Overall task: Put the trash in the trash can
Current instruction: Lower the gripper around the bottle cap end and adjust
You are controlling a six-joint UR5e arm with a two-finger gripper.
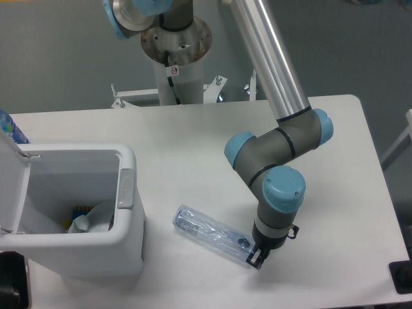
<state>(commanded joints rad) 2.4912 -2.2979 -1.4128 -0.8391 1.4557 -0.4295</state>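
Lying on table point(193, 135): plastic bottle point(210, 234), crushed and clear with a bluish tint, slanting away from the trash can's right wall.
Trash can point(122, 238): white bin at the table's left edge, lid swung open to its left, grey latch tab on its right rim.
Tissue point(93, 217): crumpled white paper inside the trash can, low against its right wall.
Gripper point(255, 260): pointing down at the bottle's end farthest from the trash can; fingers straddle that end, but firm grip cannot be told.

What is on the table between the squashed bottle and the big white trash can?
Nothing. In the camera view, only bare white table shows between the bottle and the trash can.
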